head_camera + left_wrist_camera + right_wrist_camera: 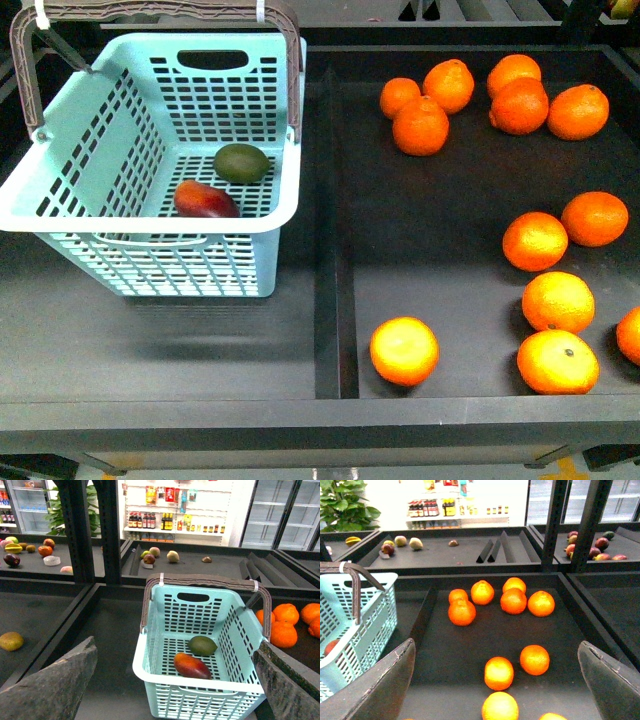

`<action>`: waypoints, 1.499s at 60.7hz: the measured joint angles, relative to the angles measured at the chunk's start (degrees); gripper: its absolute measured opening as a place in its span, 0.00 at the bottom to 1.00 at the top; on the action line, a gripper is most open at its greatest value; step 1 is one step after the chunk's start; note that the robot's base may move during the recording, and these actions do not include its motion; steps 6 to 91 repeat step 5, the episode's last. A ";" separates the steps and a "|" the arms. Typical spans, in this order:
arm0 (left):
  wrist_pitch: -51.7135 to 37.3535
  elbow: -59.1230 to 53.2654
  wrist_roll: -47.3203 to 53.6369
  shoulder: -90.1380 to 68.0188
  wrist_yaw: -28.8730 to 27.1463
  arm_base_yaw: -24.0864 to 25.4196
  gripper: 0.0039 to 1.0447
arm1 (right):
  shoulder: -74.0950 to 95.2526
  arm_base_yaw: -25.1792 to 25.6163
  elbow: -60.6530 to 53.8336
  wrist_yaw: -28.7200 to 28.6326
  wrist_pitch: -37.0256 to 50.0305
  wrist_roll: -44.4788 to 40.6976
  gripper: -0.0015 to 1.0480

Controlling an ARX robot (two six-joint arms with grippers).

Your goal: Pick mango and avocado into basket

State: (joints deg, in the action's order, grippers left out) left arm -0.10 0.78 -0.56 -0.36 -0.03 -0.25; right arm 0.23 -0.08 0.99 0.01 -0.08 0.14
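While both grippers stand wide open with nothing between their fingers, the mango [205, 199] and the avocado [241, 162] already lie inside the basket [262, 219]. In the left wrist view, the left gripper [175, 680] hangs above and just short of the basket's near rim, its two grey fingers [55, 685] spread far apart on either side. The mango lies on the basket floor, directly ahead of this gripper and below it, and the avocado sits just beyond the mango, very near it; whether they touch cannot be told. The brown handles [200, 580] stand upright at the far side, bound with white zip ties [161, 578].

The right gripper [495, 680] hovers over the neighbouring dark tray [560, 630], fingers equally far apart and holding nothing. Oranges [499, 673] are scattered below and ahead of it, the nearest ones lying between its fingers in the view, with a cluster further out. From this gripper the basket is off to the side, towards the other arm, beyond a raised divider [336, 290]. Neither arm appears in the front view.
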 joint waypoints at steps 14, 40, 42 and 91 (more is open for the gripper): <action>0.00 0.00 0.00 0.00 0.02 0.00 0.92 | 0.00 0.00 0.00 0.00 0.00 0.00 0.92; 0.00 0.00 0.00 0.00 0.02 0.00 0.92 | 0.00 0.00 0.00 0.00 0.00 0.00 0.92; 0.00 0.00 0.00 0.00 0.02 0.00 0.92 | 0.00 0.00 0.00 0.00 0.00 0.00 0.92; 0.00 0.00 0.00 0.00 0.02 0.00 0.92 | 0.00 0.00 0.00 0.00 0.00 0.00 0.92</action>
